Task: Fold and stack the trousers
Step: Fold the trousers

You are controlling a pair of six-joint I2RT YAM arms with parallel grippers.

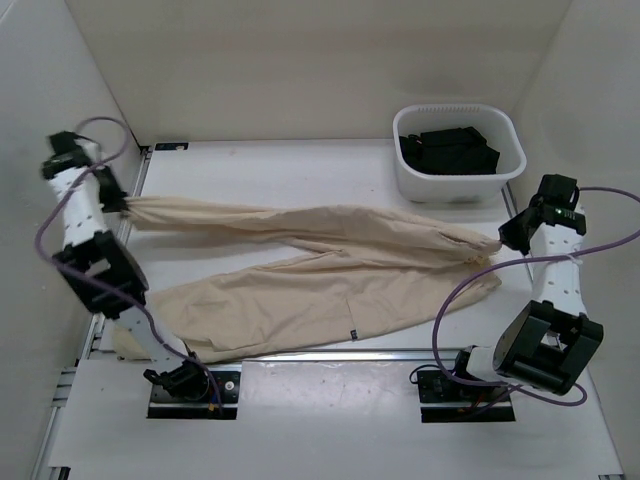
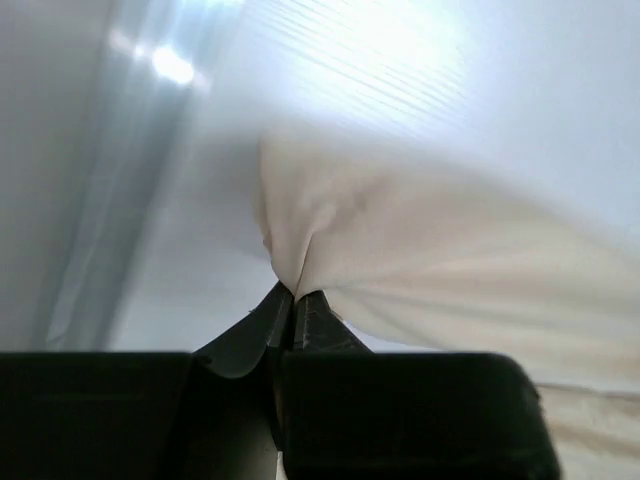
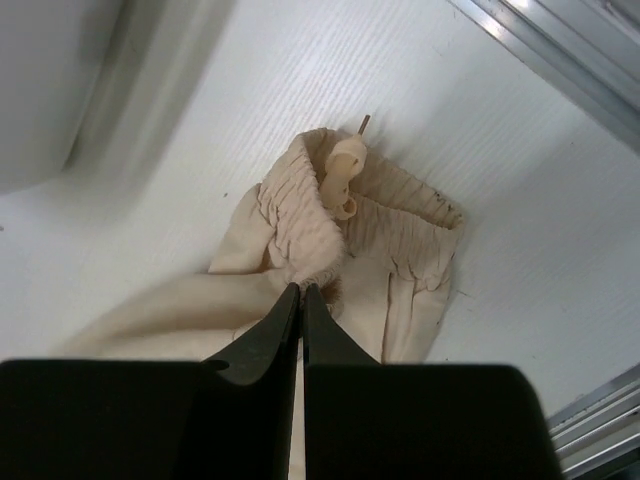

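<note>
We begin at our left gripper (image 2: 293, 296), whose two dark fingers are pressed together on a pinch of beige cloth, the fabric bunching into a small peak right at the tips and spreading away to the right over the white table (image 1: 300, 160). That cloth is the end of one leg of the trousers (image 1: 320, 270), the leg that lies farther from our bases; in the overhead view it runs from the left gripper, near the left wall, across towards the right. Our right gripper (image 3: 301, 288) is likewise closed to a thin line, its tips nipping the gathered elastic waistband (image 3: 400, 215), which puckers around them. A pale drawstring (image 3: 341, 182) curls on top of the waistband just beyond the tips. Between the two grippers the trousers lie spread lengthwise across the middle of the table, waist to the right and legs to the left. The nearer leg angles towards the near-left corner, its end beside the left arm's lower link. A small dark tag (image 1: 353, 334) sits at the near edge of that leg. Behind the right gripper, at the far right of the table, stands a white basket (image 1: 455, 189) with black garments (image 1: 450, 150) inside it, apart from the trousers. A purple cable (image 1: 447, 300) loops from the right arm down to its base.
</note>
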